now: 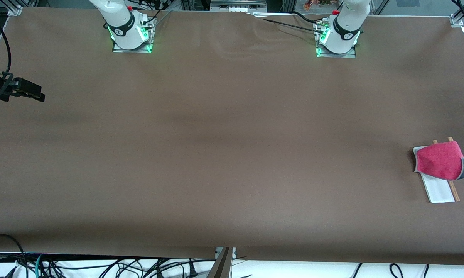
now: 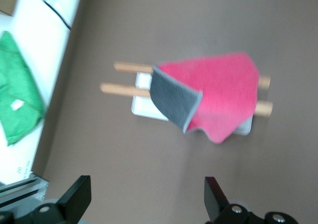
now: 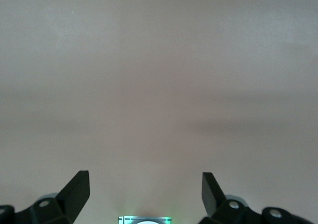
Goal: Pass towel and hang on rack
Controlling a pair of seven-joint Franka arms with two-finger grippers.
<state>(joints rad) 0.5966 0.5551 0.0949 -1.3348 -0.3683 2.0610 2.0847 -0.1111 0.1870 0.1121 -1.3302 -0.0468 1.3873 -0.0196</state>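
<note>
Towel (image 1: 440, 160), pink side up with a grey corner folded over, lies draped across the rack (image 1: 442, 191) at the left arm's end of the tabletop (image 1: 224, 135). It looks light, limp and easily snagged; any regrasp should pinch a free hanging edge. Left gripper (image 2: 146, 201) hovers above it, fingers spread wide and empty. Right gripper (image 3: 145, 196) waits over bare tabletop, fingers wide apart, empty.

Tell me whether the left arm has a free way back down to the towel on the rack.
Probably yes. The left pincer stands open over the towel, which is draped across the rack, with nothing between them. The right pincer waits open over bare table at the right arm's end.
</note>
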